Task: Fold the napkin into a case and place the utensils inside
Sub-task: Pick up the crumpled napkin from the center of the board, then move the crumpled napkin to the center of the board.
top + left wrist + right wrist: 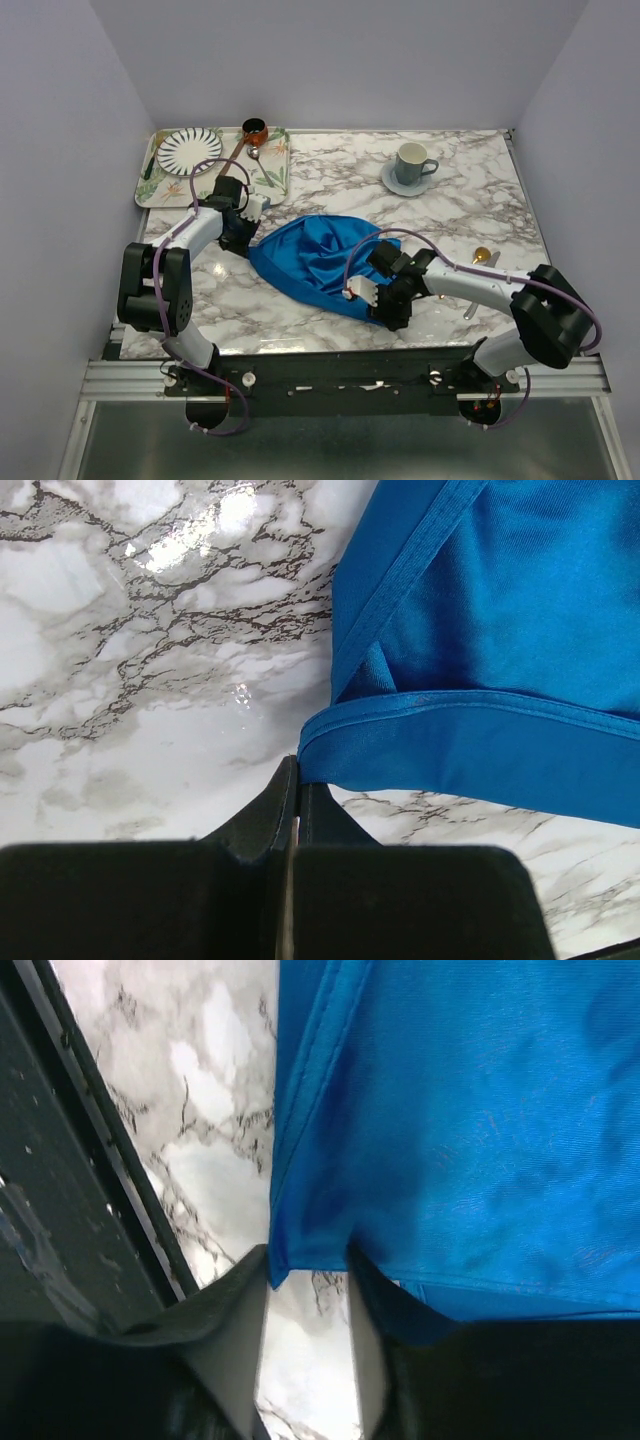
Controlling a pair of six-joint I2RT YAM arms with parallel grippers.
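The blue napkin point(318, 255) lies crumpled on the marble table, loosely folded over itself. My left gripper point(243, 237) is at its left end. In the left wrist view the jaws are together point(297, 770) with the napkin's hemmed corner point(480, 750) pinched at their tips. My right gripper point(386, 303) is at the napkin's near right corner. In the right wrist view its jaws stand apart point(308, 1260) with the cloth corner point(300, 1230) hanging between the tips. A gold spoon point(482, 256) and a silver piece point(469, 307) lie right of the napkin, mostly hidden by the right arm.
A patterned tray point(275, 180) at the back left holds a striped plate point(188, 151), a brown cup point(255, 130) and a silver spoon point(238, 150). A grey mug on a saucer point(411, 166) stands at the back right. The table's near edge rail point(90, 1210) is close to the right gripper.
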